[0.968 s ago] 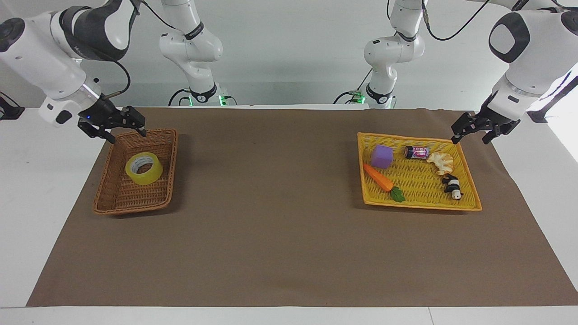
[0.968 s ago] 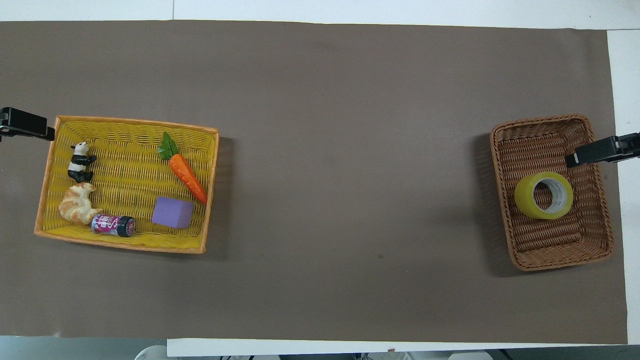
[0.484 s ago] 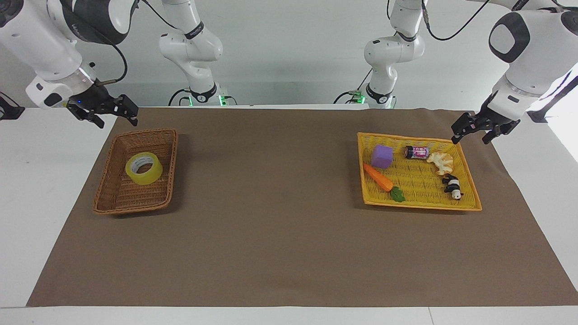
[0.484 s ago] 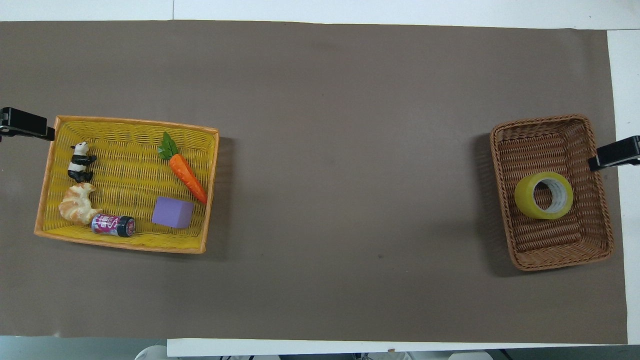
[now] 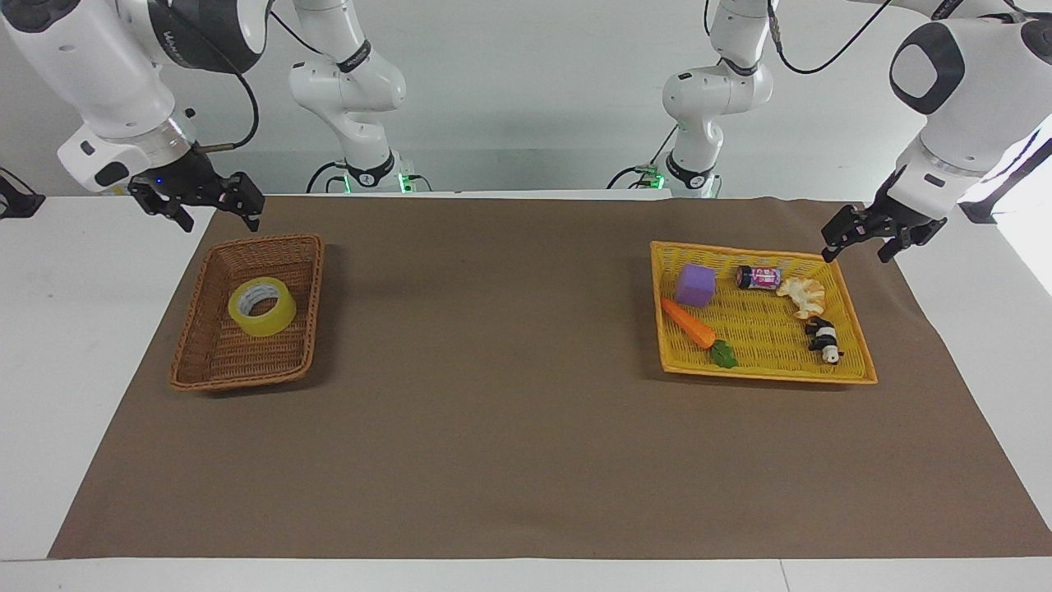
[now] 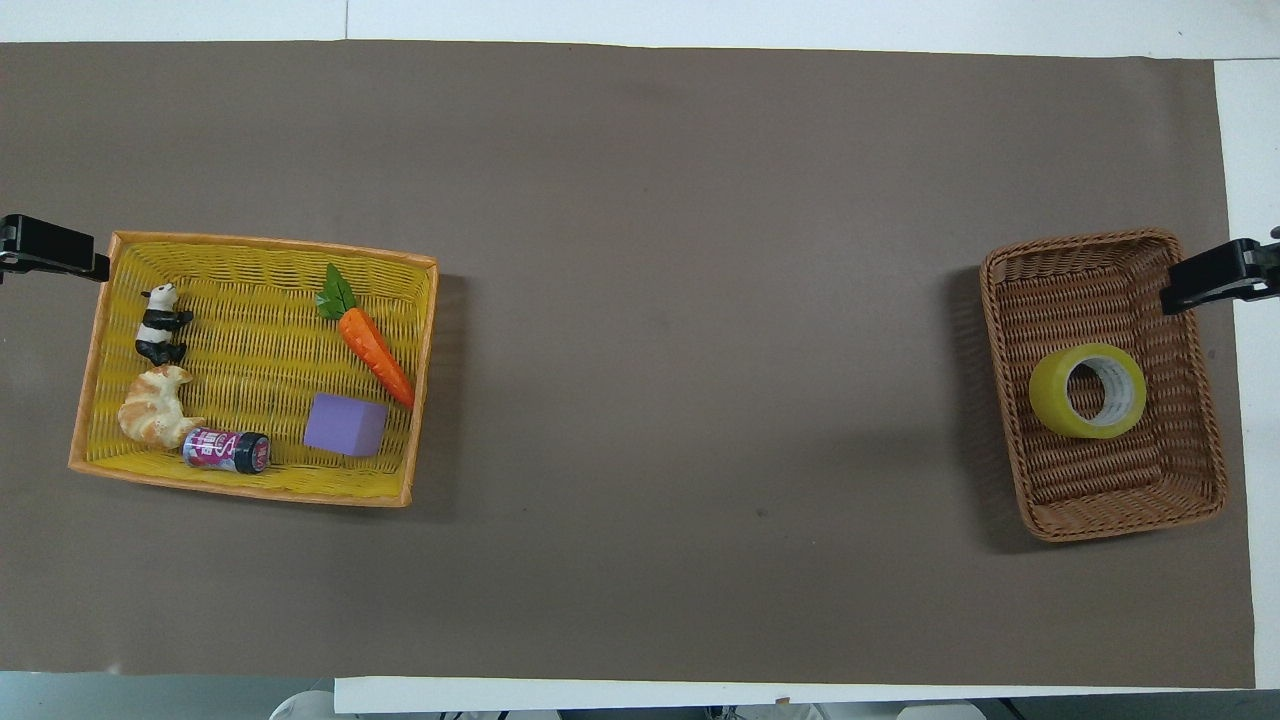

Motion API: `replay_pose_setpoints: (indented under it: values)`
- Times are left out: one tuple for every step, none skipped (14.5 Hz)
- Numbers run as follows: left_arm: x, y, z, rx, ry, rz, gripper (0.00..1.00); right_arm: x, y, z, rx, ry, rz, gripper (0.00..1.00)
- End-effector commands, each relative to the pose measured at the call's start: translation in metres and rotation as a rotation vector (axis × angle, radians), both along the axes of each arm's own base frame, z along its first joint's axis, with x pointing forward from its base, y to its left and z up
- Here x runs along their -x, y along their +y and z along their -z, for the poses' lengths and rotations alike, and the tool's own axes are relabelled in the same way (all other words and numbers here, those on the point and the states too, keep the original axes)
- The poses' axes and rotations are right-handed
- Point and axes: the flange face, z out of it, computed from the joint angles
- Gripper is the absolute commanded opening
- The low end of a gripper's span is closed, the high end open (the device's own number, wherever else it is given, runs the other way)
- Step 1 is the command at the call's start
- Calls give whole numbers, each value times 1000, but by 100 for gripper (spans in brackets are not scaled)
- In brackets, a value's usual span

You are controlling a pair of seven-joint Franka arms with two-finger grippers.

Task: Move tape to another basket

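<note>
- Against the frame one second back, the right gripper [image 5: 215, 211] has risen a little above the brown basket [image 5: 215, 372]: then it already hung well above the basket's end nearest the robots, now it sits higher in the upper left of the facing view, above that end's rim and clear of it.
- In the overhead view only a black fingertip of the right gripper [image 6: 1215, 275] shows at the right edge, over the basket's [image 6: 1120, 525] upper right corner; a second ago it reached further in over the weave.
- The right gripper's jaws stand wide apart and hold nothing.
- The left gripper [image 5: 859, 244] has not shifted: it waits in the upper right of the facing view, over the corner of the yellow tray [image 5: 764, 374], jaws spread wide and empty.
- The tape [image 5: 262, 307] lies where it lay before, flat on the floor of the brown basket, centre-left in the facing view, toward the end nearer the robots.
- The tape [image 6: 1087, 390] is a wide ring of translucent yellow with a pale inner core, its hole facing up and the weave visible through it; no gripper touches it.
- The yellow tray [image 6: 250, 245] at the left of the overhead view is unchanged, holding a carrot [image 6: 372, 340], a purple cube [image 6: 345, 424], a small can [image 6: 226, 450], a croissant [image 6: 153, 419] and a panda figure [image 6: 161, 324].
</note>
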Motion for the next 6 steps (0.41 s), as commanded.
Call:
replay_pose_setpoints:
  values:
    - [8,2,-2,-21,3,13,99,-4,-5,-2,12,18,19,100]
    - [8,2,-2,-21,3,13,99,-3,-6,-2,11,19,22,100]
    - [8,2,-2,-21,3,13,99,-2,-7,-2,8,28,24,100]
    - [8,2,-2,-21,3,13,99,-2,-7,-2,8,30,24,100]
    - [8,2,-2,-20,3,13,99,-2,-8,-1,4,31,27,100]
    - [8,2,-2,-20,3,13,99,-2,-7,-1,-10,29,29,100]
